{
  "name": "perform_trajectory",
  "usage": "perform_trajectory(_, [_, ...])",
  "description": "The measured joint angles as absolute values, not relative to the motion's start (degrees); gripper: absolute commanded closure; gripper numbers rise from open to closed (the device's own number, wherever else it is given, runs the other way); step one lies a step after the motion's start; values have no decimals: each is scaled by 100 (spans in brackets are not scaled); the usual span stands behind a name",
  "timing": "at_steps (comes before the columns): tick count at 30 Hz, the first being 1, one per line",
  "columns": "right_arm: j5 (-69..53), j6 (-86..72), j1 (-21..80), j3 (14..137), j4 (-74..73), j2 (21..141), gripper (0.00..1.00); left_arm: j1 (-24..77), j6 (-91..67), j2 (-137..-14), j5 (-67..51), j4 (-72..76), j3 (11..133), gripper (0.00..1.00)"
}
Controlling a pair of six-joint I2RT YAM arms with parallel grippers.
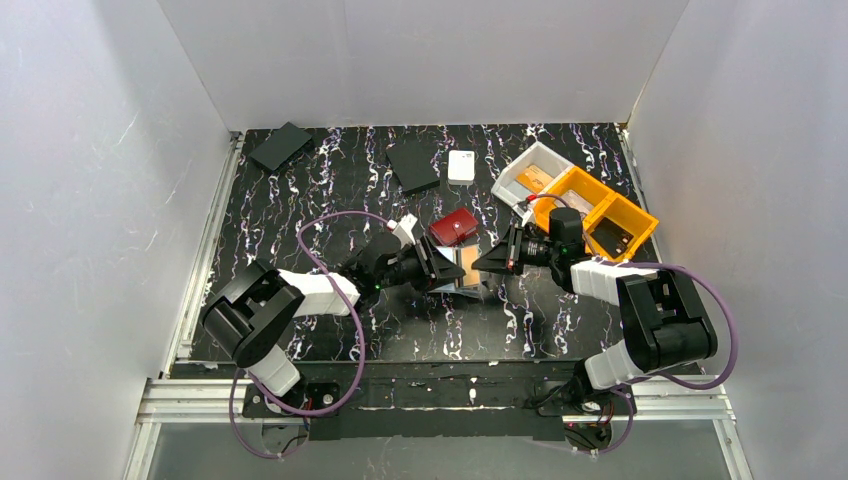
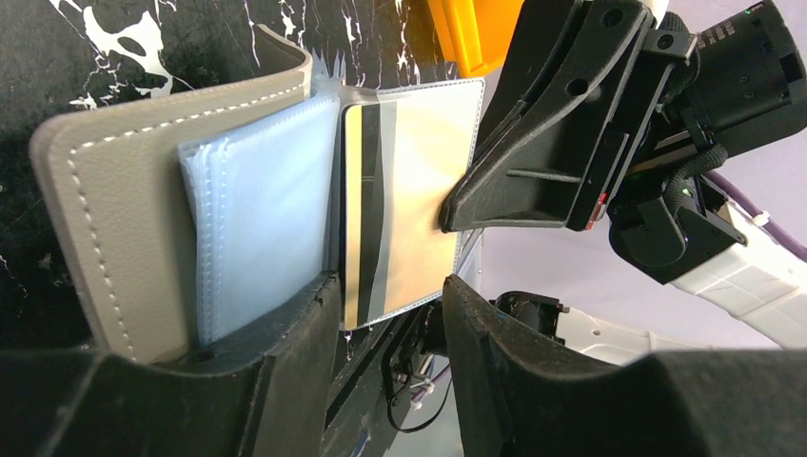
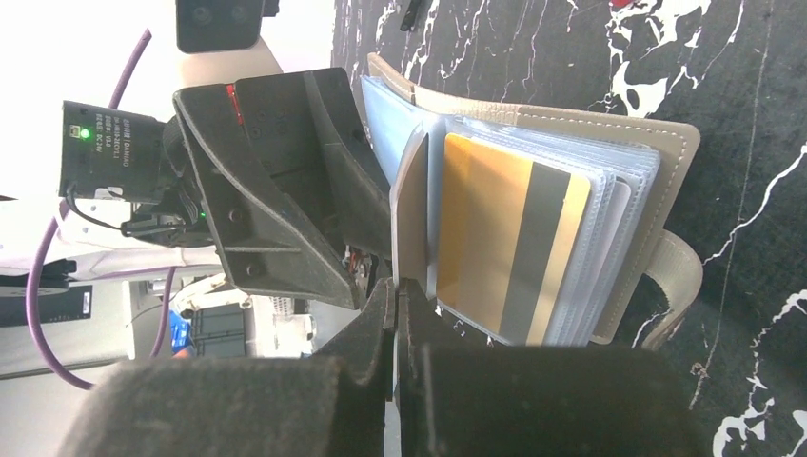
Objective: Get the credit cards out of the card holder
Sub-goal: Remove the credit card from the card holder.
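The grey card holder [image 1: 467,272] lies open between both grippers at the table's middle. In the left wrist view its grey cover [image 2: 114,219] holds light blue sleeves. An orange card [image 2: 409,200] with a dark stripe shows in a clear sleeve. My left gripper [image 2: 390,295] is open, with its fingers on either side of that sleeve's lower edge. My right gripper [image 3: 395,286] is shut on a thin sleeve page [image 3: 411,214] standing up from the holder's fold. The orange card [image 3: 504,248] lies in the sleeve stack beside it. The closure tab [image 3: 678,276] hangs at the right.
A dark red case [image 1: 453,227] lies just behind the holder. A small white box [image 1: 461,166] and two flat black squares [image 1: 413,165] [image 1: 280,146] lie farther back. A white bin [image 1: 530,178] and orange bins [image 1: 600,212] stand at the back right, close to my right arm.
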State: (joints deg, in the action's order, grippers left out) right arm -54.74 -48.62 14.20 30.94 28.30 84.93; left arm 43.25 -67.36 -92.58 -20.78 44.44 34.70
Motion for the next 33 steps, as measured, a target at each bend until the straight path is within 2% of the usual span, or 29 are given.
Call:
perform_trajectory(6, [-5522,-4933,1383,3094,2878,8493,99,4318,-6863,-9258,-2035,4445,3476,71])
perform_trajectory(18, [-5496,-4372,1352,3224,2340,8490,99,4296,-7007,-9225,-1936,4318,3474,80])
perform_trajectory(20, [-5482,-4329,1354,3235,2301,8490,99,4296,-7035,-9225,-1929,4324,3466,80])
perform_trajectory(28, [-5454,-4270,1387,3247,2248,8490,99,4296,-7123,-9233,-1943,4367,3454,67])
perform_trajectory(33, [-5506,-4590,1404,3247,2487,8490,99,4288,-7160,-9320,-1968,4565,3454,68])
